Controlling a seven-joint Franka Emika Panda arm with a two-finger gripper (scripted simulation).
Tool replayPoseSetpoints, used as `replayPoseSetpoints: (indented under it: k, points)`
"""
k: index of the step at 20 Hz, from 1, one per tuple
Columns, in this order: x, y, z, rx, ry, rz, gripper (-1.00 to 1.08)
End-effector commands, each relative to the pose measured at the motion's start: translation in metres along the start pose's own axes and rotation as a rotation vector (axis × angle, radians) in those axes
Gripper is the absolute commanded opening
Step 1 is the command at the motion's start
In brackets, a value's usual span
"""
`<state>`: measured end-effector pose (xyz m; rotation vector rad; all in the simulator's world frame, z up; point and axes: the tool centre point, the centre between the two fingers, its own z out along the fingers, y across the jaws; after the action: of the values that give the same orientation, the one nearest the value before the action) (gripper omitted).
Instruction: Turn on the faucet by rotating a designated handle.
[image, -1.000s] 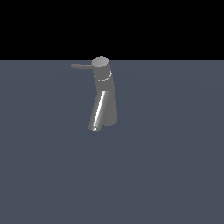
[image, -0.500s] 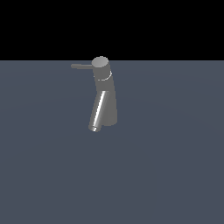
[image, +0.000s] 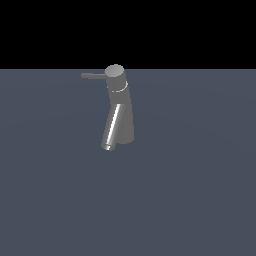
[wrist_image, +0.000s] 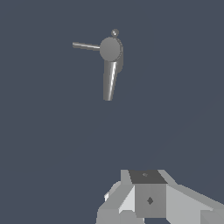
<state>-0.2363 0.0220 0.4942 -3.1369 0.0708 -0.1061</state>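
The bench (image: 200, 200) is the largest thing here, a plain slate-blue plane that fills the lower part of the exterior view and runs back to a straight horizon; above that line there is only flat black, so no walls or furniture of a room can be made out.

The faucet (image: 120, 107) stands alone on this surface, left of centre in the exterior view; its tapered grey column carries a flat-topped cap, and a shiny spout (image: 112, 126) slants down from the body toward the bench; in the wrist view the faucet (wrist_image: 111, 59) is seen from above, well apart from the arm.

The tool (wrist_image: 146, 199) shows only as pale blocky housing at the edge of the wrist view; its fingers are not visible, so I cannot tell whether it is released or clenched; it is absent from the exterior view.

The handle (image: 93, 76), a thin dark rod, juts sideways from the cap toward the exterior view's left; nothing touches it.

The step in hand looks like the approach, with the turning not yet begun; the next move likely calls for bringing the tool down beside the handle's free end (wrist_image: 75, 44), then pushing it around the cap's axis.
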Motion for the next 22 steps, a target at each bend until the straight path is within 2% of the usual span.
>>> replayPoseSetpoints:
  k: [1, 14, 22]
  points:
    - [0.005, -0.008, -0.004, 0.004, 0.029, 0.039, -1.00]
    - [0.050, -0.069, -0.020, 0.046, 0.221, 0.338, -1.00]
    - [0.087, -0.104, -0.012, 0.087, 0.317, 0.534, -1.00]
